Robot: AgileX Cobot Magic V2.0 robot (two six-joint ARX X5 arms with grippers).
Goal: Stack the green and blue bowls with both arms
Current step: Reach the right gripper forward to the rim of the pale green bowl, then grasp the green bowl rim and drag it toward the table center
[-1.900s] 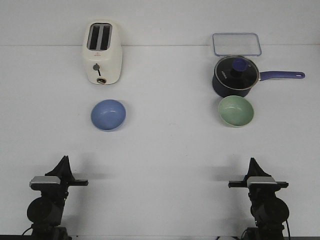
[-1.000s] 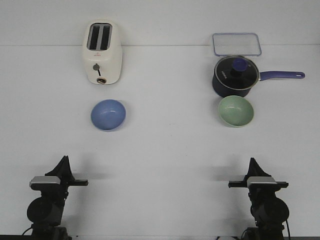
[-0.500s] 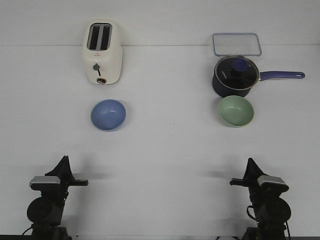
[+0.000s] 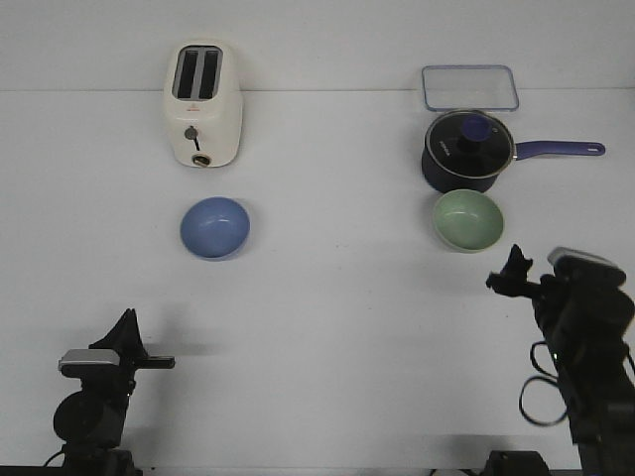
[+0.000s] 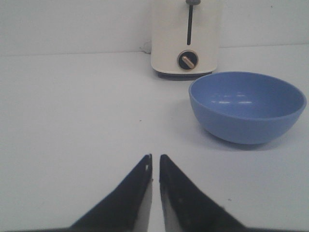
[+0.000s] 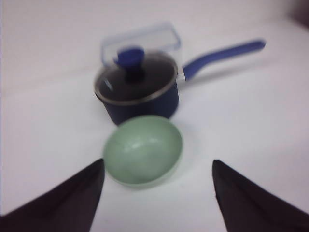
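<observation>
My right gripper (image 4: 509,270) is raised off the table (image 4: 337,327) and points at the green bowl (image 4: 468,219), which sits just in front of the saucepan (image 4: 466,151), on the side nearest me. My right fingers (image 6: 82,191) are spread wide, one to each side of that bowl in the right wrist view, with nothing between them. The bowl lies straight ahead of them and slightly lower, upright, its open mouth facing up; being round, it has no long axis to line up with, so any part of the rim would serve. The saucepan looks to be touching or almost touching the far rim, so I judge the near rim to be the safer place to pinch.

My left gripper (image 4: 127,332) is low at the near edge of the table, fingers (image 5: 137,186) pressed almost together with only a thin slit between them, holding nothing. The blue bowl (image 4: 214,227) stands in front of the toaster (image 4: 202,103), ahead of my left fingers and a little toward the saucepan side, well apart from them.

The two bowls are well apart from each other. My right arm is much nearer its bowl than my left is to the blue one, so I judge the green bowl comes first.
</observation>
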